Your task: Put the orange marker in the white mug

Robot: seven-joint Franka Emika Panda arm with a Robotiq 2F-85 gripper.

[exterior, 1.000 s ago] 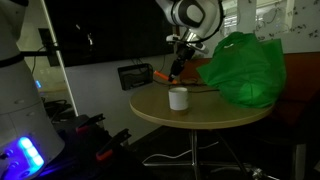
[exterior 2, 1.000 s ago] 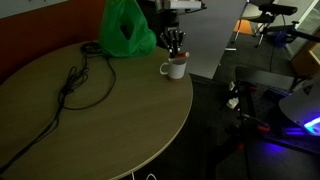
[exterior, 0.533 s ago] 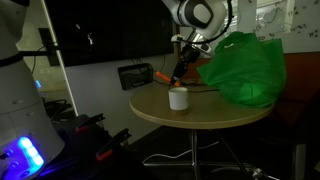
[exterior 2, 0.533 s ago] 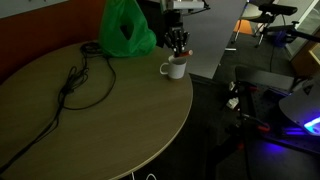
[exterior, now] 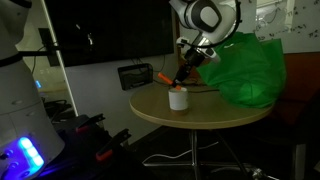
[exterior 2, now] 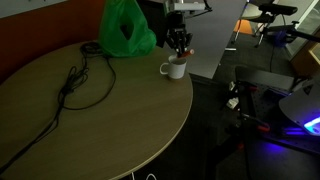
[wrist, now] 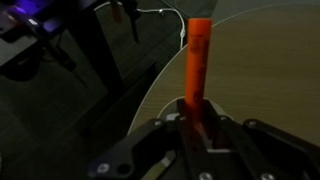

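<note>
My gripper (exterior: pixel 182 76) is shut on the orange marker (wrist: pixel 196 62), which sticks out past the fingers in the wrist view. In an exterior view the marker (exterior: pixel 181 74) hangs tilted just above the white mug (exterior: pixel 178 98). The mug stands near the table's edge; in the other exterior view it (exterior 2: pixel 176 67) sits right below the gripper (exterior 2: pixel 179 47), its handle to the left. The mug's rim shows in the wrist view.
A big green bag (exterior: pixel 243 68) stands on the round wooden table (exterior 2: pixel 90 130), close behind the mug, also seen in the other exterior view (exterior 2: pixel 127 28). A black cable (exterior 2: pixel 78 85) snakes across the tabletop. Dark equipment stands around the table.
The gripper with the marker has shifted slightly towards the green bag and stays above the mug. The mug has not moved.
</note>
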